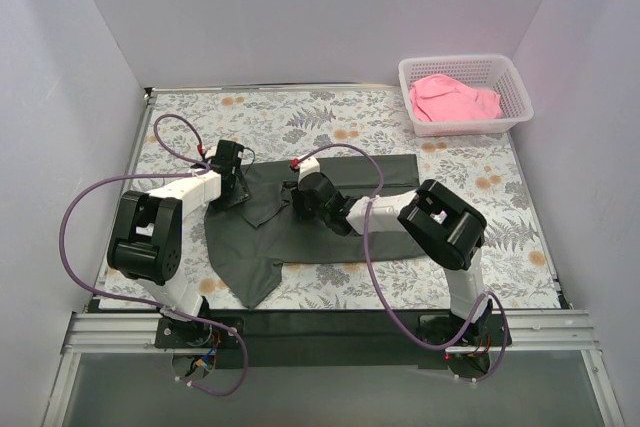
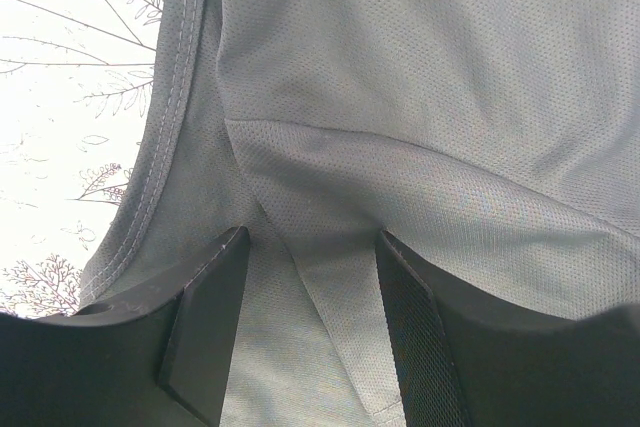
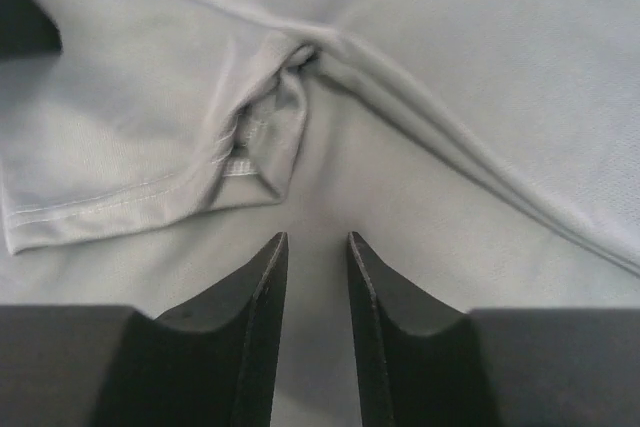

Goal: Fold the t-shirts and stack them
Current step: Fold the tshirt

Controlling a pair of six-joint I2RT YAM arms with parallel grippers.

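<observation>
A dark charcoal t-shirt (image 1: 265,247) lies spread and partly folded on the floral table (image 1: 480,197), with a folded strip reaching right. My left gripper (image 1: 236,190) sits at the shirt's upper left edge. In the left wrist view it (image 2: 310,242) is open, and grey cloth (image 2: 420,97) with a crease lies under the wide gap. My right gripper (image 1: 298,197) hovers over the shirt's middle. Its jaws (image 3: 315,237) stand slightly apart, nothing between them, just short of a bunched sleeve hem (image 3: 130,197). The pink t-shirt (image 1: 455,99) lies crumpled in the basket.
A white mesh basket (image 1: 460,60) stands at the back right corner of the table. White walls close in the left, back and right sides. Purple cables loop from both arms over the near part of the table.
</observation>
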